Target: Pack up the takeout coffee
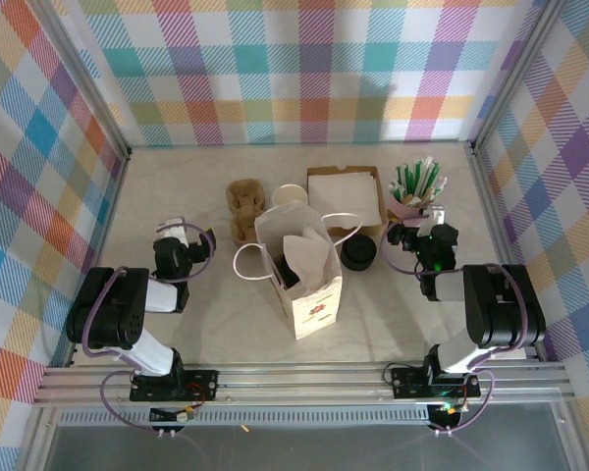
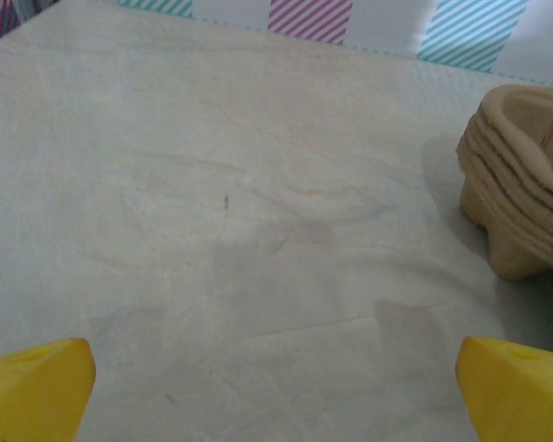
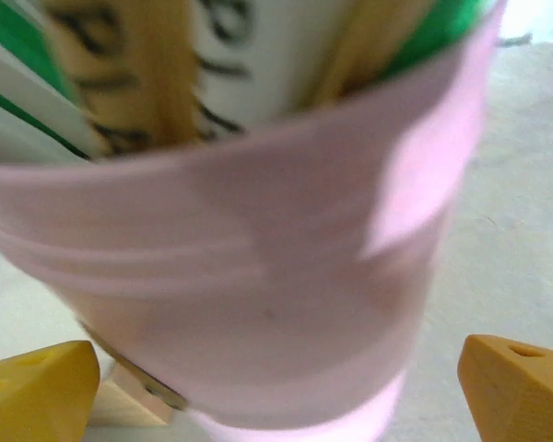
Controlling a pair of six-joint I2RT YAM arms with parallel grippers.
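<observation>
A white paper bag (image 1: 312,294) stands open in the middle of the table. Down inside it shows a black round lid, the takeout coffee (image 1: 284,272); the bag's walls and a white napkin hide the cup's sides. My left gripper (image 1: 182,232) rests to the left of the bag. It is open over bare table (image 2: 258,230), and its yellow fingertips (image 2: 37,387) hold nothing. My right gripper (image 1: 413,234) is to the right of the bag, open, its fingertips (image 3: 516,387) spread wide. A pink cup (image 3: 249,276) stands just ahead of it, not gripped.
Brown pulp cup carriers (image 1: 243,211) (image 2: 525,193) sit behind and left of the bag. Lidless white cups (image 1: 290,196), a box of napkins (image 1: 346,193), a stack of black lids (image 1: 357,254) and the pink cup of straws (image 1: 412,191) stand behind and right. Checked walls close three sides.
</observation>
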